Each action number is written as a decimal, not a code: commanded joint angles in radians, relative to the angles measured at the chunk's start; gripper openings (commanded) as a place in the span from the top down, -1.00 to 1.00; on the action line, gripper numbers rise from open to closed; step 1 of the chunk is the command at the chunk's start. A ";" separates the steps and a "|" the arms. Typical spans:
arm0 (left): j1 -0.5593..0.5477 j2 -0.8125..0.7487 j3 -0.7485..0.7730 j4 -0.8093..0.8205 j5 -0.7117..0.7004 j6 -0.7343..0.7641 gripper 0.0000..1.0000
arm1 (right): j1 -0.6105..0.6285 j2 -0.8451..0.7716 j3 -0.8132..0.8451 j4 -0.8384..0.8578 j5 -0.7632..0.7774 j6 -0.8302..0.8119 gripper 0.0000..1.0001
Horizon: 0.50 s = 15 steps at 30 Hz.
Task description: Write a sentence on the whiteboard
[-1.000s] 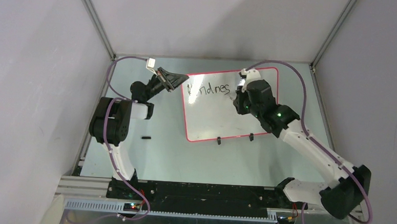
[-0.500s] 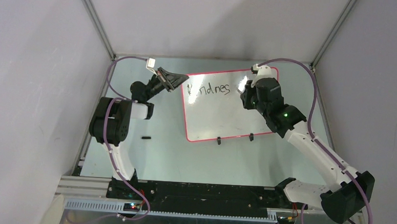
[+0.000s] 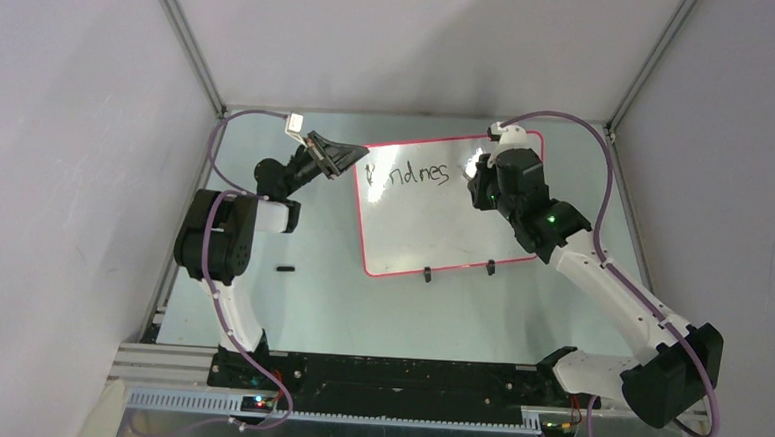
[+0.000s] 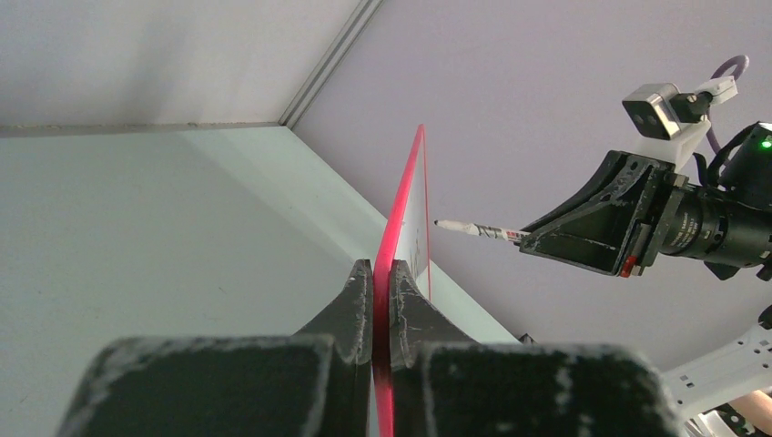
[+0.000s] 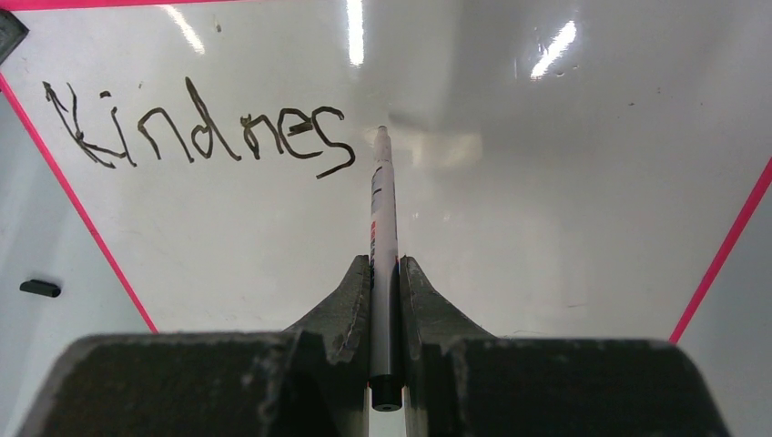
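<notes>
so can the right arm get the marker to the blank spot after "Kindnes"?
Probably yes: the marker in the right pincer points just past the last letter, nothing between tip and board; left pincer holds the board's edge.

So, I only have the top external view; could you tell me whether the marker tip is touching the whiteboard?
Observer: In the left wrist view the marker tip seems just off the whiteboard, a thin gap showing.
Operator: Thanks; is the board itself clamped?
Observer: Yes, the left claw is shut on its red rim.
Operator: And where along the writing is the tip?
Observer: Just right of the last "s" of the sentence, per the right wrist view.
</notes>
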State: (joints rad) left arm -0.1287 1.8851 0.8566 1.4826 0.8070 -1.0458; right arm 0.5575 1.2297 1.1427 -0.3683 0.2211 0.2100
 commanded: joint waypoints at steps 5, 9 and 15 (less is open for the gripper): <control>-0.005 -0.026 0.011 0.046 0.013 0.071 1.00 | -0.009 0.013 0.002 0.047 0.015 0.014 1.00; -0.005 -0.026 0.012 0.046 0.013 0.072 1.00 | -0.011 0.020 0.002 0.050 0.015 0.017 1.00; -0.004 -0.026 0.011 0.046 0.014 0.073 1.00 | -0.013 0.038 0.007 0.050 0.022 0.019 1.00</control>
State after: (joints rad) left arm -0.1287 1.8851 0.8566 1.4826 0.8070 -1.0454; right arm 0.5491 1.2564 1.1427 -0.3603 0.2211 0.2165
